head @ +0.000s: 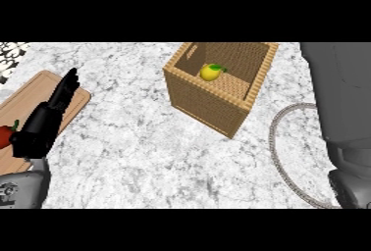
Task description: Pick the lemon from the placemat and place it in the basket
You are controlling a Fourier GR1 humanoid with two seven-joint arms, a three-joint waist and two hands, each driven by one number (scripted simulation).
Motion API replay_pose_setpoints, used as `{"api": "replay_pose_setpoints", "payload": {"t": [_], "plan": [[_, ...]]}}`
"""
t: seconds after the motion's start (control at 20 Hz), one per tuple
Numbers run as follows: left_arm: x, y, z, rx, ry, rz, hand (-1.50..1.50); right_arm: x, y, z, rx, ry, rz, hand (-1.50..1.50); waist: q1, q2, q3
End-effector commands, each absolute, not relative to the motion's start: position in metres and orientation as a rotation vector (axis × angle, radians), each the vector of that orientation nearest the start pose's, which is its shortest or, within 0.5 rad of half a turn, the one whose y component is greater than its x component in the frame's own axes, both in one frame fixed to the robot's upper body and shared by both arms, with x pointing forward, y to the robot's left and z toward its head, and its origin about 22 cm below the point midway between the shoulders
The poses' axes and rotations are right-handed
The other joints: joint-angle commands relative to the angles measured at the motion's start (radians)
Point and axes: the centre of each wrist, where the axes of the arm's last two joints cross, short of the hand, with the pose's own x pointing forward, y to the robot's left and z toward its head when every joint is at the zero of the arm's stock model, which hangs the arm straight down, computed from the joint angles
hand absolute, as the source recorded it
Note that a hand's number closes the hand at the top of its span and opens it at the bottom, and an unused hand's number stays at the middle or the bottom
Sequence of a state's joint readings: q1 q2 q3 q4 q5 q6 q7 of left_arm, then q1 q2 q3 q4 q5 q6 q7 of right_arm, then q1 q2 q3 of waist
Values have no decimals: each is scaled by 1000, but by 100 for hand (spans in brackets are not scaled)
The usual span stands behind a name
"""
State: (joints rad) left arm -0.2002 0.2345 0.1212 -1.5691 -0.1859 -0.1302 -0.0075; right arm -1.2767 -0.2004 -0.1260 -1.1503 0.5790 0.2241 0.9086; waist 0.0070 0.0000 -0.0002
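Note:
The yellow lemon (209, 72) with a green leaf lies on the floor of the woven basket (210, 105), near its back left corner. The round grey-rimmed placemat (278, 142) lies to the right of the basket, and my right forearm (340, 98) covers much of it. No black right hand shows, only that grey forearm running up the right edge. My left hand (43, 122) rests open at the left, fingers straight and pointing away, over the wooden board and far from the basket.
A wooden cutting board (72, 105) lies at the left under my left hand. A red fruit with a green stem (6, 135) sits on it at the view's left edge. Marble counter stretches between board and basket.

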Motion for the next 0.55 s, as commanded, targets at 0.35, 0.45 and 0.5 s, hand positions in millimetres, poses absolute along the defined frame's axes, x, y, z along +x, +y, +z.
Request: {"api": "replay_pose_setpoints", "payload": {"t": [0.35,0.45,0.5], "plan": [[286,303,78,298,-1712,-374,0,385,-240,342,-772,-1490,-137,-150,-16,-3,1],[290,304,73,308,-1699,-375,0,373,-266,333,-790,-1491,-195,-150,-26,-3,1],[281,289,66,292,-1725,-366,0,372,-277,340,-809,-1486,-215,-150,-15,-3,1]]}}
